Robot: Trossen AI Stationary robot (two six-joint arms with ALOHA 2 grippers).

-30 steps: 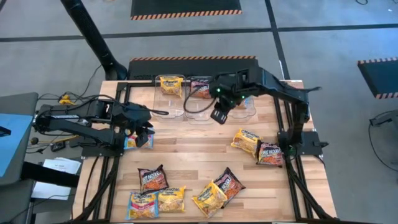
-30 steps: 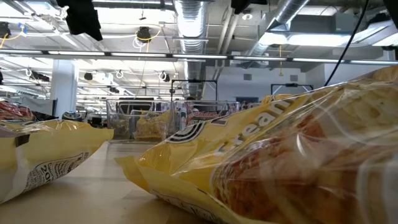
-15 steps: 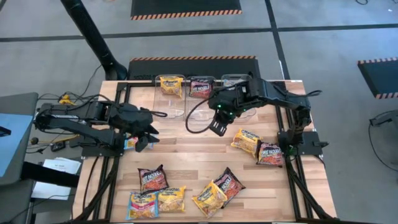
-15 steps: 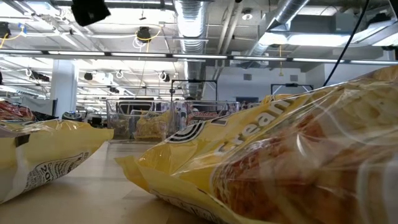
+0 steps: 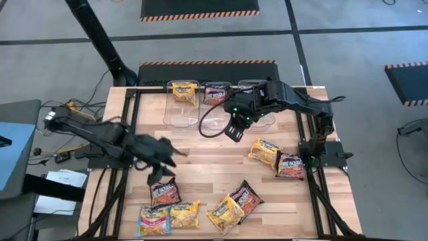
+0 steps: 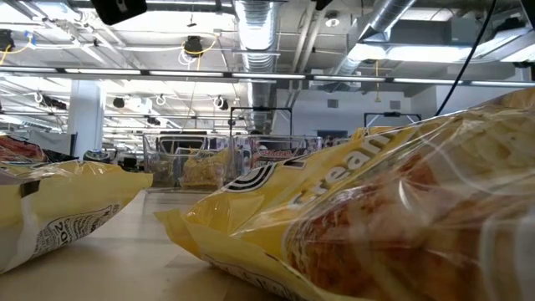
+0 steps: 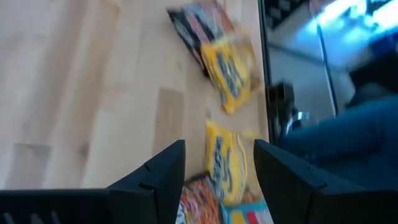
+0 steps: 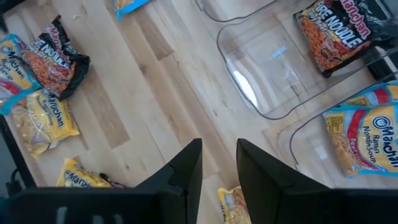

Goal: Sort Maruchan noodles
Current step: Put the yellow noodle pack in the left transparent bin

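We see a wooden table (image 5: 200,167) with clear bins (image 5: 212,114) in a row along its far edge, their curved walls close together. Off the table's left edge lie loose papers (image 5: 63,179) and a blue surface (image 5: 12,150) on the grey floor (image 5: 361,47), and beyond the far edge lies a black mat (image 5: 199,8) with a striped border.

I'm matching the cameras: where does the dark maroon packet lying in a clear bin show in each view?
High view: dark maroon packet, in the middle bin at the table's far edge.
Low view: reddish packet among the far bins, just right of the yellow one.
Left wrist view: not in it.
Right wrist view: dark maroon packet, at one end of its bin.
Shared landmark: its clear bin.
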